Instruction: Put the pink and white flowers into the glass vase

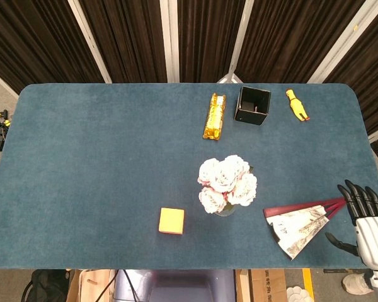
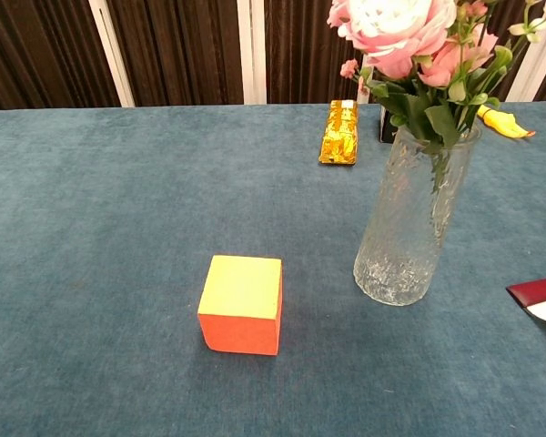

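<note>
The pink and white flowers (image 1: pixel 227 182) stand with their stems inside the glass vase (image 2: pixel 415 221), which is upright on the blue table (image 1: pixel 101 163). In the chest view the flowers (image 2: pixel 409 32) spread above the vase's rim. My right hand (image 1: pixel 367 225) hovers at the table's front right corner, far from the vase, fingers spread and holding nothing. The left hand appears in neither view.
A folded paper fan (image 1: pixel 301 221) lies just left of my right hand. An orange-and-yellow cube (image 1: pixel 171 221) sits left of the vase. At the back are a gold-wrapped bar (image 1: pixel 214 116), a black open box (image 1: pixel 252 106) and a yellow rubber chicken (image 1: pixel 296 104).
</note>
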Controlling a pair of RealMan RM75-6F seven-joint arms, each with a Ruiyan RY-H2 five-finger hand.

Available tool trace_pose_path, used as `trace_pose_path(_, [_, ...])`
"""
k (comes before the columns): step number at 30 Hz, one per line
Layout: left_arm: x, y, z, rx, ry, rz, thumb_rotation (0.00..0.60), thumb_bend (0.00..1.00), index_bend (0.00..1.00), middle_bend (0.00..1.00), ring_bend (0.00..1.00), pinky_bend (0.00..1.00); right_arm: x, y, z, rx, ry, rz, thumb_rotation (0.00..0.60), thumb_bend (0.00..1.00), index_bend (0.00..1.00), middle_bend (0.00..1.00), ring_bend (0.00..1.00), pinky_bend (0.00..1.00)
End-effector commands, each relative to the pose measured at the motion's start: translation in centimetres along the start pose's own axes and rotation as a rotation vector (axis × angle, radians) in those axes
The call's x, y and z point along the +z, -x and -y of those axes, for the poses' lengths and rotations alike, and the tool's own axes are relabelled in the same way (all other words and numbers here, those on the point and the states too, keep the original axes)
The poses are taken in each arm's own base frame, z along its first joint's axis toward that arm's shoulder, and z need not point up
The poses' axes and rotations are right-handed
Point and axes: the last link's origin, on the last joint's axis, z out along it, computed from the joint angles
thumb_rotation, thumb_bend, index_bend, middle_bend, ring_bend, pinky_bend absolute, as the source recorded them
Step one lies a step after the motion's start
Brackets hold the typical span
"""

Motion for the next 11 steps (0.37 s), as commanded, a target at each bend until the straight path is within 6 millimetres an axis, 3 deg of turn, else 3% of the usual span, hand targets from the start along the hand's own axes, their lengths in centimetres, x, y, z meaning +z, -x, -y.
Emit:
trace_pose_path(1, [0.07,0.24,-0.21,0.003,0.007,0.008,0.600,0.25,0.10,0.00,0.00,0.02,-0.85,1.00,-0.25,-0.096,0.042,-0.033,0.600,0.00,0.06,0.04,0.04,0.00])
trace_pose_path(11, [0.25,0.27,-0.11,0.002,0.003,0.009,0.600,0.25,0.10,0.00,0.00,0.02,-0.75,1.70,-0.10,-0.150,0.062,0.057,0.600,0.00,0.06,0.04,0.03,0.00])
